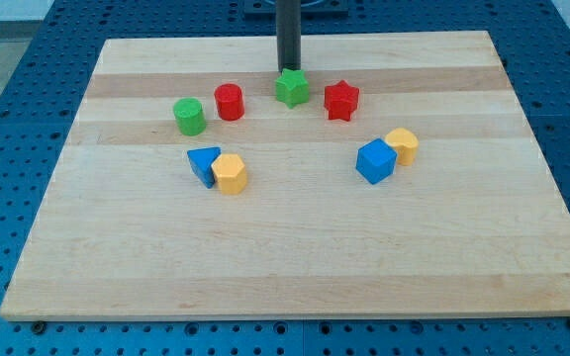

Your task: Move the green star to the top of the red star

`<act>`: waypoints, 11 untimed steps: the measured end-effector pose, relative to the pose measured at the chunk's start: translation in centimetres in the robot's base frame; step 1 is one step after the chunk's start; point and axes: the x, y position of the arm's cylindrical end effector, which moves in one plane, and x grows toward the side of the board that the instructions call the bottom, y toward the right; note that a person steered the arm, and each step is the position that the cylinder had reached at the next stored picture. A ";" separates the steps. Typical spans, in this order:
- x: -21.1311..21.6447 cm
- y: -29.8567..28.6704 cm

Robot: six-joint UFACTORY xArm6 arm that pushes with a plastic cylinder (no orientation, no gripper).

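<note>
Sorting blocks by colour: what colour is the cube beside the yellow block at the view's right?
Blue: the blue cube, clearest in the camera view.

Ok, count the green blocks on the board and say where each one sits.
2. The green star sits near the view's top centre, just below my tip and left of the red star. The green cylinder sits further left, beside the red cylinder. None seem hidden.

Tip (290, 68) touches green star (291, 88) on its top-edge side. Red star (341, 100) just beside, right. Board (295, 267) open toward bottom edge, corners.
</note>
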 end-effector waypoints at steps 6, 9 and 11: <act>5.8 -3.4; 3.9 -0.5; 2.8 1.6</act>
